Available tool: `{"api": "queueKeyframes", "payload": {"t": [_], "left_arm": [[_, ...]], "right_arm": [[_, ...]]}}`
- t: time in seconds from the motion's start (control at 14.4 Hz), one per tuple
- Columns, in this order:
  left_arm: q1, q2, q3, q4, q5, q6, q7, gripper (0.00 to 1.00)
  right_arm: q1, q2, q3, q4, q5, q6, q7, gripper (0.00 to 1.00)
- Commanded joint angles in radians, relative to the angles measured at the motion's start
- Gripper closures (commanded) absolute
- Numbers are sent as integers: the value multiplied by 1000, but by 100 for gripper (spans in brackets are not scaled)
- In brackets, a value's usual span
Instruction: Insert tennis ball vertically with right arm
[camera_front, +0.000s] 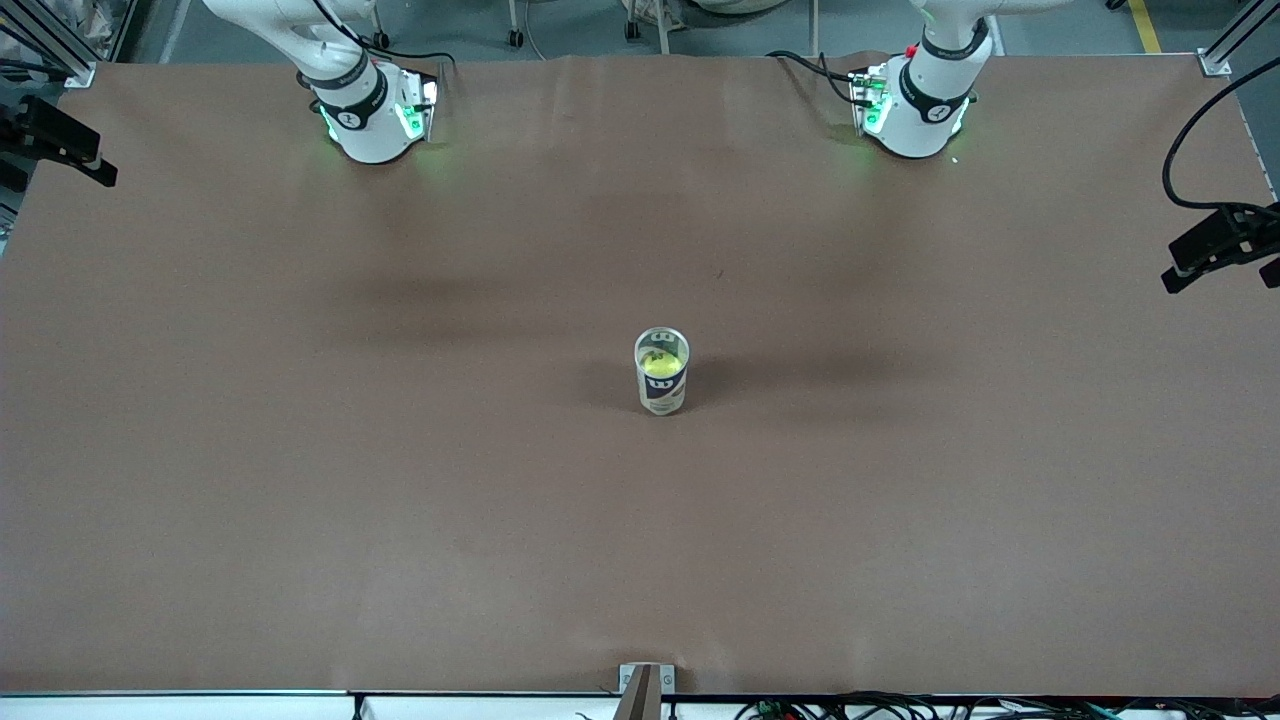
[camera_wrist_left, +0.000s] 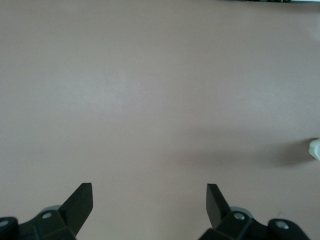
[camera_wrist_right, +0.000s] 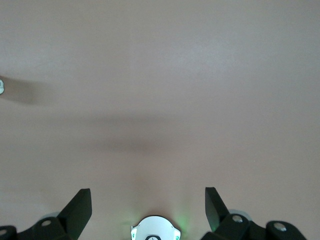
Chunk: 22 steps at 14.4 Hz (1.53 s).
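A clear tube-shaped can (camera_front: 662, 372) stands upright on the brown table near its middle. A yellow-green tennis ball (camera_front: 661, 365) sits inside it. Both grippers are at the edges of the front view, which also shows the arm bases: the right arm's base (camera_front: 368, 110) and the left arm's base (camera_front: 915, 100). In the right wrist view my right gripper (camera_wrist_right: 148, 205) is open and empty, high above bare table and its own base (camera_wrist_right: 155, 229). In the left wrist view my left gripper (camera_wrist_left: 150, 202) is open and empty over bare table. A sliver of the can shows at each wrist view's edge (camera_wrist_left: 315, 148) (camera_wrist_right: 1, 86).
The brown table cover (camera_front: 400, 500) spreads around the can. My black grippers hang over both ends of the table (camera_front: 60, 140) (camera_front: 1225, 245). A small bracket (camera_front: 646, 685) sits at the table edge nearest the front camera.
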Motion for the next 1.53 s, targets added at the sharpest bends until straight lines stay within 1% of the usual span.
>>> {"api": "queueKeyframes", "payload": {"t": [0.0, 0.07, 0.21, 0.42, 0.55, 0.83, 1.11, 1.32, 1.46], "left_arm": [[-11, -40, 6, -51, -23, -78, 18, 0], [-13, -45, 6, -61, -23, -101, 12, 0], [-25, -46, 6, -68, -23, -103, 2, 0], [-28, -37, 4, -71, -25, -98, -76, 0], [-31, -31, 4, -65, -21, -98, -75, 0], [-30, -31, -19, -60, -18, -90, -74, 0], [-27, -33, -21, -60, -20, -81, -74, 0], [-26, -31, -21, -61, -20, -77, -74, 0], [-26, -33, -21, -60, -20, -77, -74, 0]], "right_arm": [[-11, -11, 7, -9, 5, -1, 5, 0], [-10, -11, 10, -9, 5, -1, 18, 0], [-7, -11, 12, -9, -9, -2, 58, 0], [1, -11, 13, -9, -30, 4, 48, 0], [1, -11, 13, -9, -33, 5, 34, 0], [-4, -11, 12, -9, -39, 18, -37, 0], [-2, -11, 12, -10, -39, 18, -23, 0], [1, -11, 13, -10, -39, 10, 41, 0], [1, -11, 13, -10, -39, 13, 37, 0]]}}
